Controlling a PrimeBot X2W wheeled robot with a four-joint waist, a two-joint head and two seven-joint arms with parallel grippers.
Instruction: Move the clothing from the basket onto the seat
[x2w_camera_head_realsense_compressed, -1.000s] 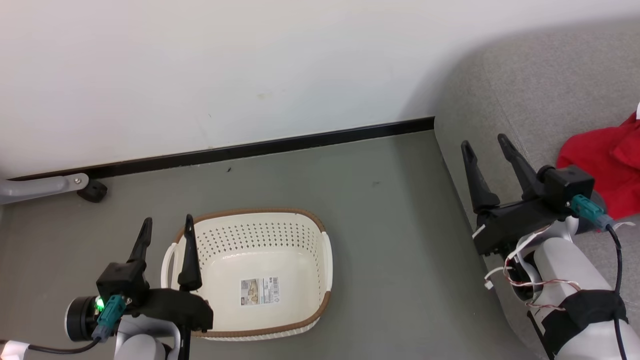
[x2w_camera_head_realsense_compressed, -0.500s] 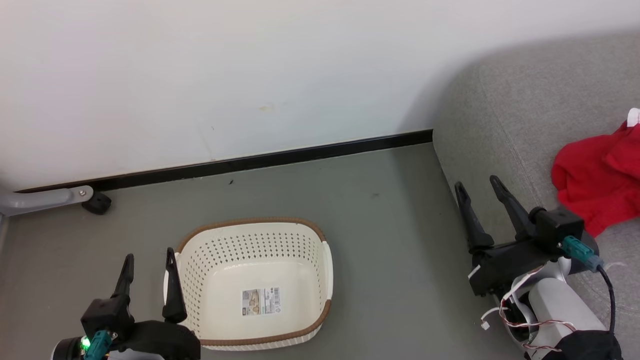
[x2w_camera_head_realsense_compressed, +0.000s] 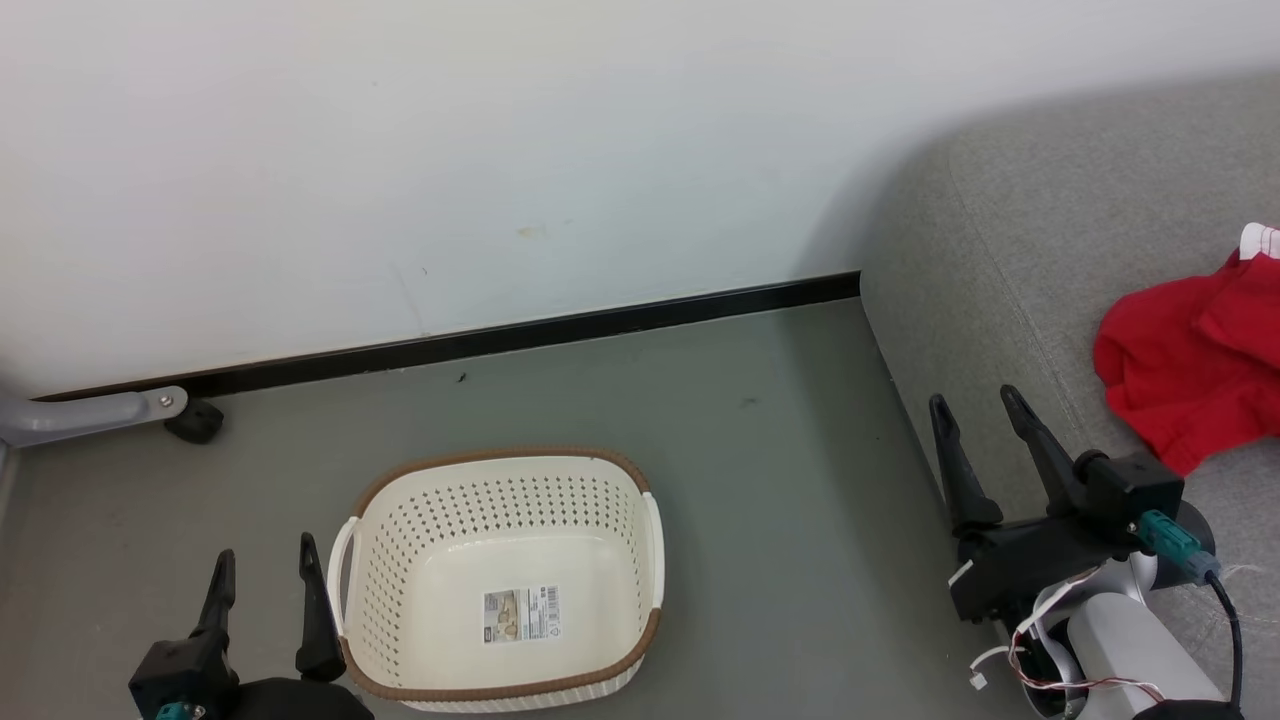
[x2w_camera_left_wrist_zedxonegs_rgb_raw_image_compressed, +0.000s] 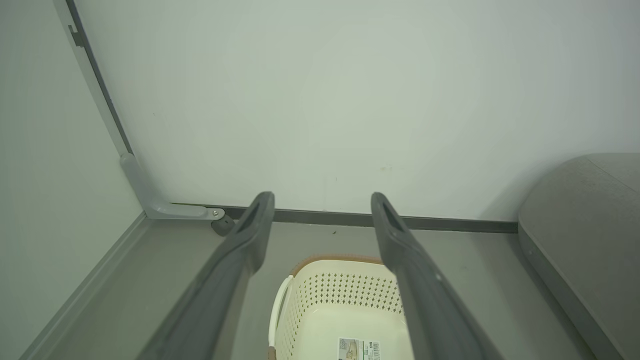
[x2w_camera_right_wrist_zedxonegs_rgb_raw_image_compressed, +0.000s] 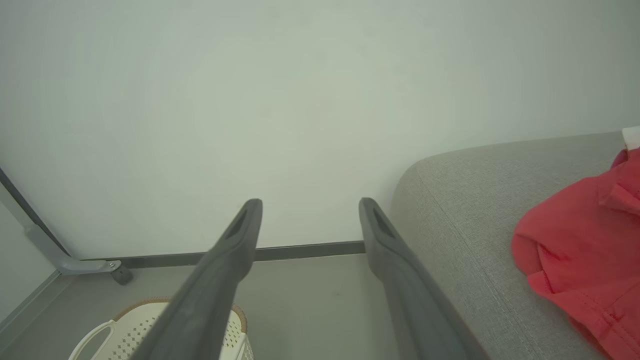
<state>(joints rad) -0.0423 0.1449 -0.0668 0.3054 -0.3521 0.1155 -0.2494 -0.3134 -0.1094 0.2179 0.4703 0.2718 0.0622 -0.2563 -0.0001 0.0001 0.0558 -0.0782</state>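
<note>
Since the basket (x2w_camera_head_realsense_compressed: 500, 458) shows nothing on its floor but a sticker (x2w_camera_head_realsense_compressed: 521, 613) in the head view, the step in hand reads as a closing check and a clean stand-off, not another pick; clothing (x2w_camera_head_realsense_compressed: 1190, 385): one red heap on the seat (x2w_camera_head_realsense_compressed: 1040, 230), at the right edge and partly cut off there, so whether more lies beyond cannot be told; left gripper (x2w_camera_head_realsense_compressed: 266, 550): low at the left, just beside the basket's left handle, fingers spread, nothing between them; right gripper (x2w_camera_head_realsense_compressed: 972, 398): by the seat's front edge, near the heap but apart from it, fingers spread, nothing held. Left wrist view: left gripper (x2w_camera_left_wrist_zedxonegs_rgb_raw_image_compressed: 322, 200), jaws parted and empty, pointing at the wall (x2w_camera_left_wrist_zedxonegs_rgb_raw_image_compressed: 350, 100) above the basket (x2w_camera_left_wrist_zedxonegs_rgb_raw_image_compressed: 345, 285); no red in the part that shows, though the near half is cut off; judgement: tip this camera down over the near corners before counting the basket as done. Right wrist view: right gripper (x2w_camera_right_wrist_zedxonegs_rgb_raw_image_compressed: 310, 202), jaws apart and empty; clothing (x2w_camera_right_wrist_zedxonegs_rgb_raw_image_compressed: 580, 250) to the right on the seat (x2w_camera_right_wrist_zedxonegs_rgb_raw_image_compressed: 475, 200), set back from the rounded edge and looking unlikely to slide; basket (x2w_camera_right_wrist_zedxonegs_rgb_raw_image_compressed: 145, 303) at the lower left; judgement: keep these fingers off the fabric so no hem snags and drags, and keep the left arm off the handle, since a light plastic basket would likely skid at a nudge.
</note>
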